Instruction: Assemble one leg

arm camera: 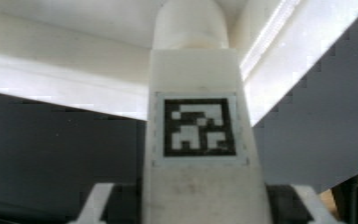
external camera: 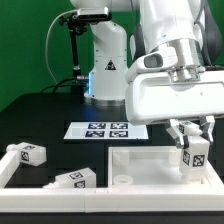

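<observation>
The bench point(external camera: 40, 120) is dark and mostly bare toward the exterior view's left and back, so that is where the open room lies. Along the front edge it is more crowded. A low white rail point(external camera: 10, 172) borders the exterior view's left side. Two spare legs lie near it, one point(external camera: 28, 152) beside the rail's far end and the other point(external camera: 75, 178) on its side closer to the front. The marker board point(external camera: 105, 129) lies flat near the middle, just behind the back left corner of the big white panel point(external camera: 150, 168), whose raised rim runs along its back and left edges. My hand point(external camera: 192, 137) hangs over the panel's right part, well apart from the spare legs and the rail. My own bulky white arm stands directly above it. My fingers point(arm camera: 101, 205) are closed partway onto the sides of the leg point(external camera: 194, 155), gripping its upper end. The leg stands upright below my hand, with a square tag point(arm camera: 197, 125) facing the wrist camera. Its lower end is over the panel's surface, inside the rim, but I cannot tell whether it touches the panel or hangs just above it.
</observation>
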Robot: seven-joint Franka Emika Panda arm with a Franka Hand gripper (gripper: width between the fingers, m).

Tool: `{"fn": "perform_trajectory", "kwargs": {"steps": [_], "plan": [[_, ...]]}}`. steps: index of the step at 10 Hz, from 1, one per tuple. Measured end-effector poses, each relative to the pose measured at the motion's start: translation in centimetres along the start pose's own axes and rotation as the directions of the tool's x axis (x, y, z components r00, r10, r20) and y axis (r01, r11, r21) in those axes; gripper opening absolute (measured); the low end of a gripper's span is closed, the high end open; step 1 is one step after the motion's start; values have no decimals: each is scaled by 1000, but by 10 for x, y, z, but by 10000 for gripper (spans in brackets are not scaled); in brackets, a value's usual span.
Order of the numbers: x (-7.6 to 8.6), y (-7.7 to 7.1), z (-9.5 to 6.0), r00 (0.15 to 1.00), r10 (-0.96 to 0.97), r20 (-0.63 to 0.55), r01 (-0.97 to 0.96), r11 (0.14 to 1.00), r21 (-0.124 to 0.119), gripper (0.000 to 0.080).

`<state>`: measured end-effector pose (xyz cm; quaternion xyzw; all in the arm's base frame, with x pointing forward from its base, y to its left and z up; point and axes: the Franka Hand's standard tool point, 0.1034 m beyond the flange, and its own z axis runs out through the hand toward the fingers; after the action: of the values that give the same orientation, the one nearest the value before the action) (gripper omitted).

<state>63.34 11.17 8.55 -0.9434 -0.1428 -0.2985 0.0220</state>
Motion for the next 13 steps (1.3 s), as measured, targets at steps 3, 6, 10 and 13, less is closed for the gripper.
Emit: {"fn": "perform_trajectory", "kwargs": {"steps": [3, 6, 10, 13], "plan": [[0, 0, 0, 1000, 0, 4, 0, 1000, 1, 580], [4, 0, -1, 997, 19, 75, -20, 1000, 14, 647], [10, 0, 10, 921, 61, 386, -91, 994, 59, 649], [8, 5, 12, 840, 63, 539, -123, 990, 75, 649]]}}
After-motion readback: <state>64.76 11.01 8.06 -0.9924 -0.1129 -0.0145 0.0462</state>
